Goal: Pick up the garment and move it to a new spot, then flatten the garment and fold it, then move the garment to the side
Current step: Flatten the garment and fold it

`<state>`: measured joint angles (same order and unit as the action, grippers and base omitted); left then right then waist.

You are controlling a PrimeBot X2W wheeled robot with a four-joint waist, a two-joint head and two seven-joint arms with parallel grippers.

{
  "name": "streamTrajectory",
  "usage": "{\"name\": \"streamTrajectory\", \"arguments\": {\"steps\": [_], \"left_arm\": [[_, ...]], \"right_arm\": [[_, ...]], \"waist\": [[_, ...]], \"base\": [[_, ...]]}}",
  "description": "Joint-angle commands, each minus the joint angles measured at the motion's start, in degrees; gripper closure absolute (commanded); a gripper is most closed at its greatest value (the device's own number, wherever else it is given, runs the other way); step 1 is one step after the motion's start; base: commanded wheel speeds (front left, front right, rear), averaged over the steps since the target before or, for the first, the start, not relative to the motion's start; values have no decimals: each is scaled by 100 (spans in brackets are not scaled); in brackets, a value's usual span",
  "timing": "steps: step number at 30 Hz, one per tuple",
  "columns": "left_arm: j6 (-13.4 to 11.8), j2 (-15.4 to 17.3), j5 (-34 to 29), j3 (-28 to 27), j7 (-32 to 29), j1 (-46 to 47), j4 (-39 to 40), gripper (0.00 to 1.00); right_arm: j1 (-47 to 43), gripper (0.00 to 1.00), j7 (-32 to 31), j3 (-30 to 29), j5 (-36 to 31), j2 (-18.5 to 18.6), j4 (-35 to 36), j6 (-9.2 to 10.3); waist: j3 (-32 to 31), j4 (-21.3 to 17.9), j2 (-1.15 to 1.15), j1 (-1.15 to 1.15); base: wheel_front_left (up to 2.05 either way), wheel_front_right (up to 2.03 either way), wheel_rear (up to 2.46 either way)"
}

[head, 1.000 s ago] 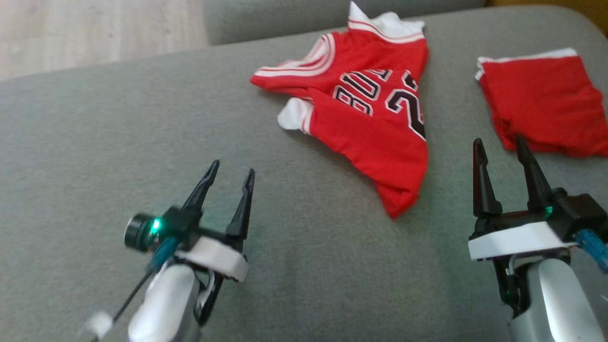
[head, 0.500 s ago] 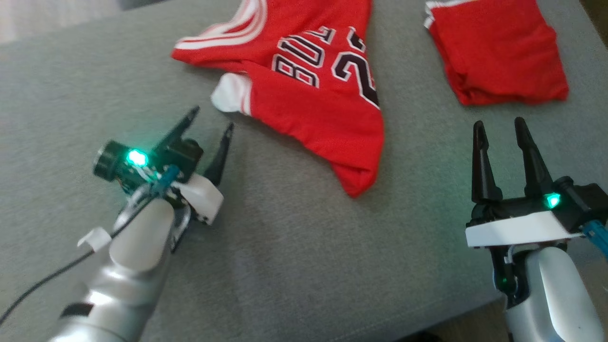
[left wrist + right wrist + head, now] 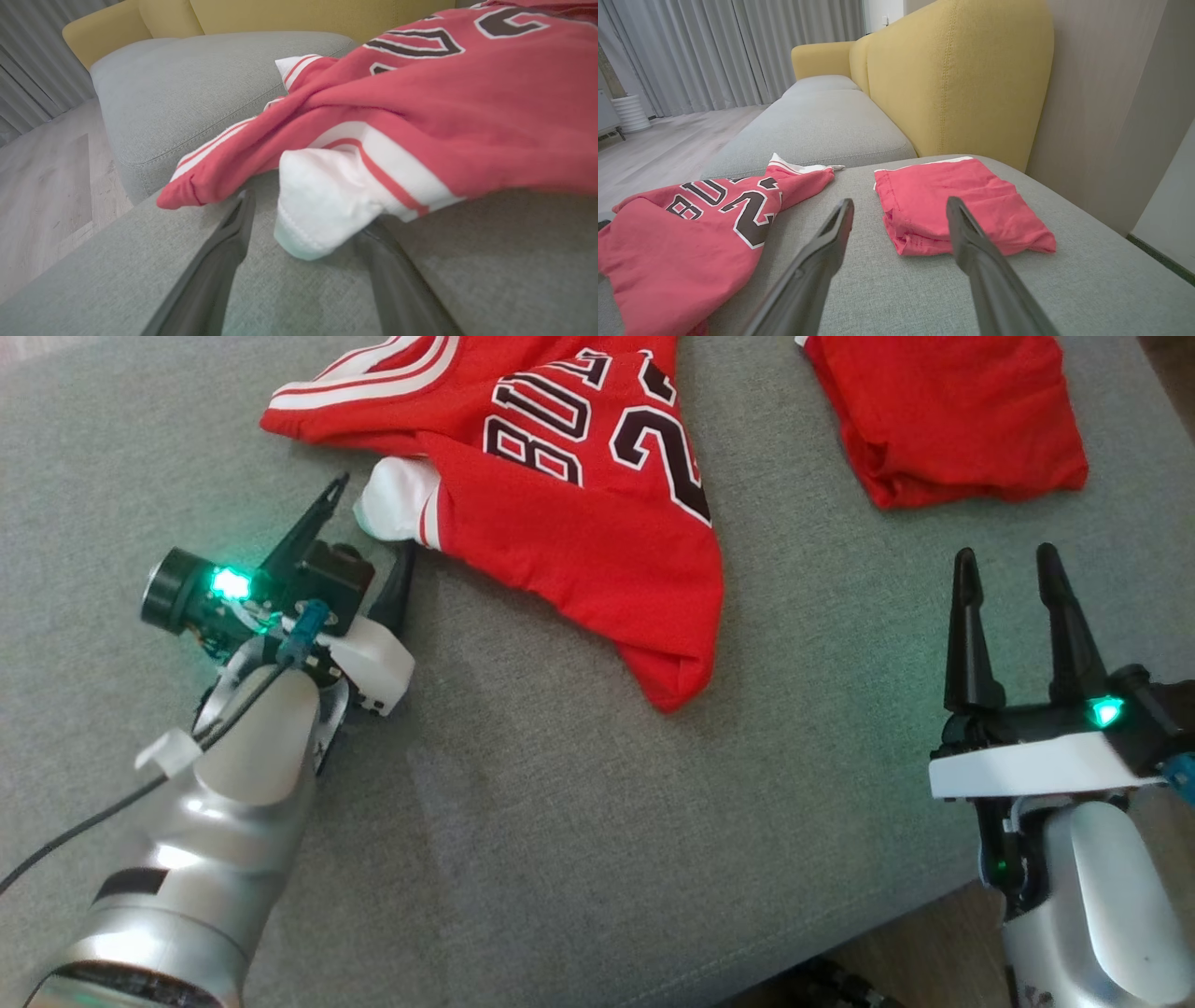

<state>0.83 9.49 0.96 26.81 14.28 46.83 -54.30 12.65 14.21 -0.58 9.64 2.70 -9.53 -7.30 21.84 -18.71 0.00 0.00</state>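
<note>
The garment, a crumpled red jersey [image 3: 579, 541] with black-and-white lettering, lies on the grey sofa cushion [image 3: 523, 821]. Its white-trimmed sleeve [image 3: 397, 499] pokes out at the near left. My left gripper [image 3: 373, 518] is open, low on the cushion, with that sleeve between its fingers. In the left wrist view the sleeve [image 3: 322, 200] bulges between the two dark fingers of the left gripper [image 3: 306, 212], whose jaws are not closed on it. My right gripper [image 3: 1005, 555] stands open and empty, right of the jersey's lower hem. The right wrist view has the right gripper [image 3: 900, 201] and the jersey [image 3: 691, 233].
A folded red garment [image 3: 943, 411] lies at the cushion's far right, just beyond my right fingers [image 3: 971, 242]. The cushion's front edge and wood floor [image 3: 896, 933] are at lower right. A yellow backrest [image 3: 952, 70] rises behind the seat.
The head camera has tilted down and shifted. My left gripper has reached forward to the jersey and now straddles its white sleeve. The right gripper has stayed open but moved back a little.
</note>
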Motion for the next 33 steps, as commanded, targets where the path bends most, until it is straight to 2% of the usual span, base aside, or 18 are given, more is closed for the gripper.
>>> {"name": "streamTrajectory", "arguments": {"steps": [1,2,7,14,23,33], "left_arm": [[-17,122,55,-180,58,175,40,18],[-6,119,95,-203,63,179,32,100],[36,156,191,-248,69,132,222,100],[-109,316,356,-469,71,-239,1053,100],[-516,640,505,-935,71,-906,1900,100],[-991,1144,530,-1340,72,-1883,2294,100]], "right_arm": [[131,0,64,134,37,18,132,-19],[141,0,66,142,40,18,127,-19],[149,0,72,107,31,18,105,-19],[143,0,76,107,-13,18,24,-19],[21,0,65,231,-43,18,-134,-19],[-220,0,-66,357,-45,18,-269,-19]], "waist": [[13,-6,0,0],[16,-5,0,0],[-10,59,0,0],[-231,327,0,0],[-747,926,0,0],[-1244,1710,0,0]], "base": [[0,0,0],[0,0,0],[0,0,0],[0,0,0],[0,0,0],[0,0,0]]}}
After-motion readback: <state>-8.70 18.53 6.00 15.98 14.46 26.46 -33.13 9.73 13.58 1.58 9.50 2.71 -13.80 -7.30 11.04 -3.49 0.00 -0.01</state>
